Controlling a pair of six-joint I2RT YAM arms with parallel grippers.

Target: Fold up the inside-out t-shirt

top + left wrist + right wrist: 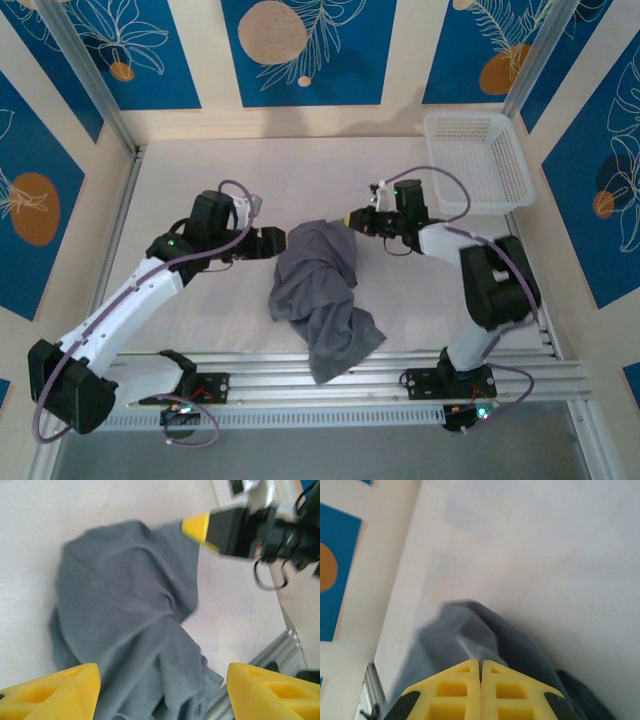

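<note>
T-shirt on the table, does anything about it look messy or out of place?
Yes. The t-shirt is a twisted, crumpled heap, not flat, and its near end spills past the table onto the metal rails. The right gripper pinches its far edge; the left gripper is open beside it.

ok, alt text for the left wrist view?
A crumpled dark grey t-shirt lies bunched on the white table, mid-frame. The left claw holds its two yellow fingers wide apart at the bottom corners; the right claw meets the shirt's top right edge with its yellow tip.
</note>
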